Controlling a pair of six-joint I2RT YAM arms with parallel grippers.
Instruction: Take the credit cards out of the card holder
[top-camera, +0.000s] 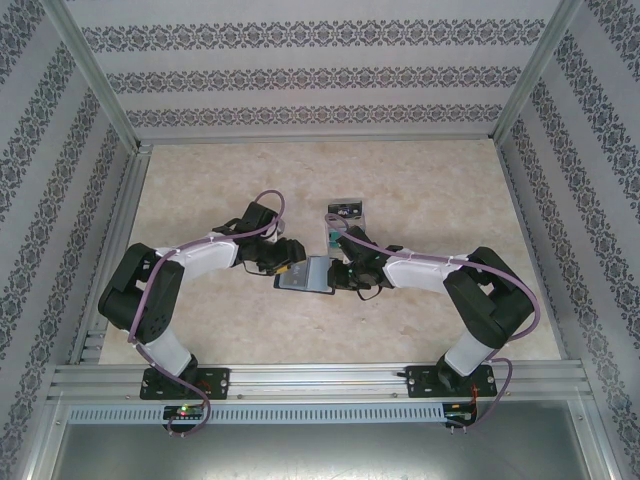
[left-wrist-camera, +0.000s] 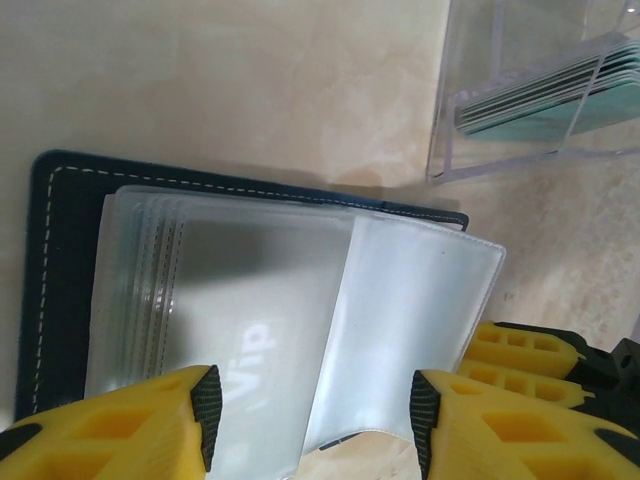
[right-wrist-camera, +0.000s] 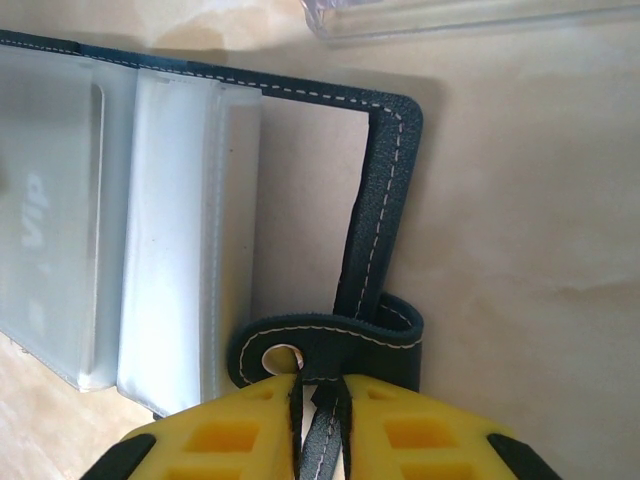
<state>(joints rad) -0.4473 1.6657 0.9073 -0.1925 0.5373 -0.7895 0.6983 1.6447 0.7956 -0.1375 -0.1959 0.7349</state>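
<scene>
Card holder (top-camera: 308, 273) lies open at the middle of the bench (top-camera: 430, 190), between my two grippers. The top camera gives me the layout: left gripper (top-camera: 283, 262) at its 9 o'clock edge, right gripper (top-camera: 345, 275) at its 3 o'clock edge, and a clear box (top-camera: 338, 228) just beside it at 1 o'clock. At that size I cannot read either gripper's fingers.

The left wrist camera fills in the detail. Frosted plastic sleeves (left-wrist-camera: 250, 290) fan over the dark stitched cover. A pale card marked VIP (left-wrist-camera: 255, 365) sits inside one sleeve, and teal credit cards (left-wrist-camera: 545, 100) are stacked in the clear box at 1 o'clock. The left gripper's fingers stand apart over the near edge of the sleeves.

The right wrist camera gives me the grip. The right gripper's fingers are pressed together on the card holder's stitched cover edge, just by the looped clasp tab (right-wrist-camera: 330, 345), and that flap stands on edge off the bench.

Bare bench lies open toward 12 o'clock past the box, and toward 6 o'clock before the rail (top-camera: 320, 378). Both arms are folded, elbows out to 9 and 3 o'clock, forearms angling inward to meet at the holder.
</scene>
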